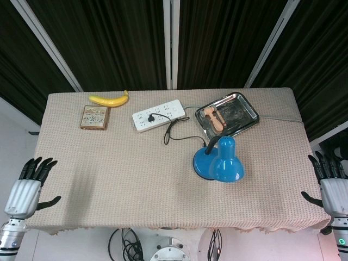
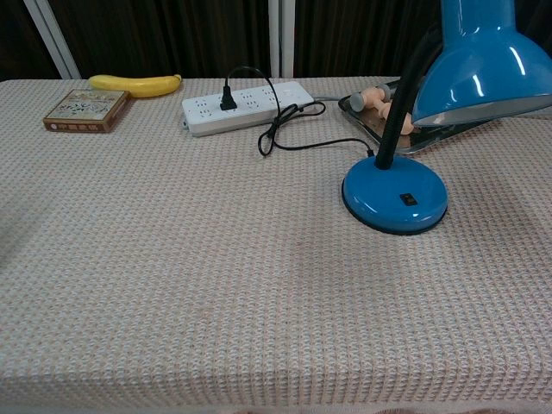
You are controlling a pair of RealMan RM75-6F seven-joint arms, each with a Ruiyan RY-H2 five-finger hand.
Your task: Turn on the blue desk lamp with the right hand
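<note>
The blue desk lamp (image 1: 220,160) stands right of the table's middle, its shade (image 2: 487,60) bent forward over its round base (image 2: 395,196). A small dark switch (image 2: 407,199) sits on the base's front. Its black cord (image 2: 293,129) runs to a white power strip (image 1: 158,115). My right hand (image 1: 329,182) hangs off the table's right edge, fingers spread, holding nothing. Off the left edge, my left hand (image 1: 30,185) is likewise open and empty. Neither hand shows in the chest view.
A metal tray (image 1: 239,111) with a wooden object (image 1: 215,117) lies behind the lamp. A banana (image 1: 109,99) and a small flat box (image 1: 94,117) sit at the back left. A beige woven cloth (image 1: 119,174) covers the table.
</note>
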